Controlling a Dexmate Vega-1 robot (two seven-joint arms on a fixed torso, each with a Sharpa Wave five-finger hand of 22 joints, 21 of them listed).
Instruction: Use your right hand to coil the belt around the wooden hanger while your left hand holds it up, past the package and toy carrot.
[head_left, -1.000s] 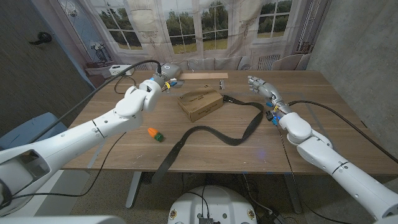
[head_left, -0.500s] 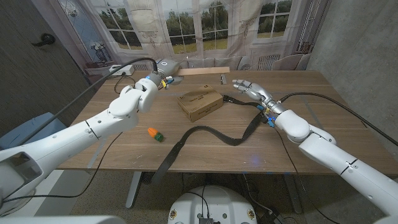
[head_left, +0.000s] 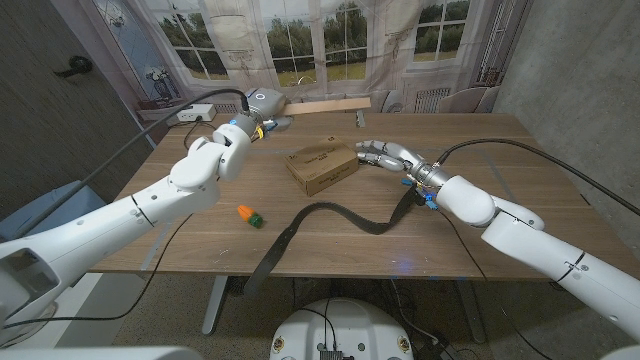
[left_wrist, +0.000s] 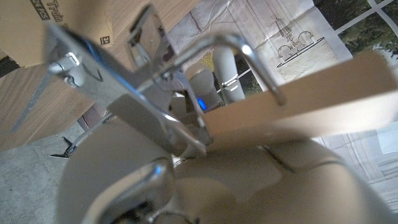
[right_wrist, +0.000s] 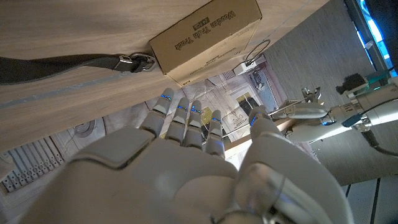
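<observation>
right hand (head_left: 385, 155), fingers apart, hovers by the black belt's metal buckle (right_wrist: 134, 61); it may nudge the brown cardboard package (head_left: 322, 167). left hand (head_left: 262, 105) clamps the pale wooden hanger (head_left: 322, 105).

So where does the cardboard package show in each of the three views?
Head view: the package lies mid-table, just left of the right hand.
Left wrist view: a brown printed corner of it shows at the picture's upper left, behind the metal hook.
Right wrist view: it sits beyond the fingers, beside the belt buckle.
Shared landmark: the package's printed label.
</observation>
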